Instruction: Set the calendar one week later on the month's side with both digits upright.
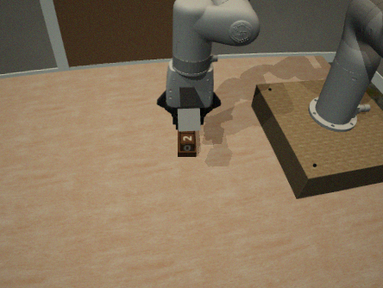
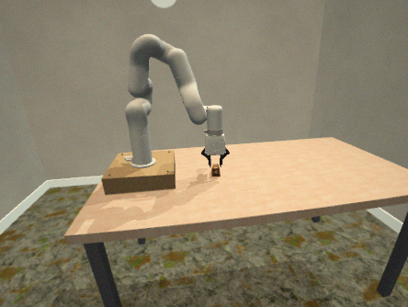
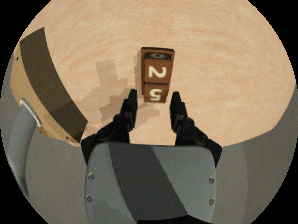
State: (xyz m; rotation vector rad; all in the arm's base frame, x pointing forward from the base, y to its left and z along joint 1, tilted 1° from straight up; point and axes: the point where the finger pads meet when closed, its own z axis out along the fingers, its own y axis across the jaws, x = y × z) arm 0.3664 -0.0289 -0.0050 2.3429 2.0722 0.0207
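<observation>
The brown tray (image 1: 186,154) (image 2: 216,175) (image 3: 158,49) is on the table below the gripper. Two brown cubes are side by side along it. The cube with a white 2 on top (image 1: 187,138) (image 3: 156,71) is farther from the gripper; a greyish 0 shows on its shaded end face. The cube with a 5 (image 3: 155,93) is nearer the gripper and hidden in the top view. My gripper (image 1: 189,126) (image 2: 216,164) (image 3: 154,98) is partly open, pointing down, its fingertips apart on either side of the 5 cube in the wrist view. The cubes' undersides are hidden.
The arm's wooden base block (image 1: 280,129) (image 2: 138,184) (image 3: 55,95) stands on the table (image 1: 108,194) (image 2: 285,179) (image 3: 215,75), to the right of the tray in the top view. The arm's shadow falls between tray and block.
</observation>
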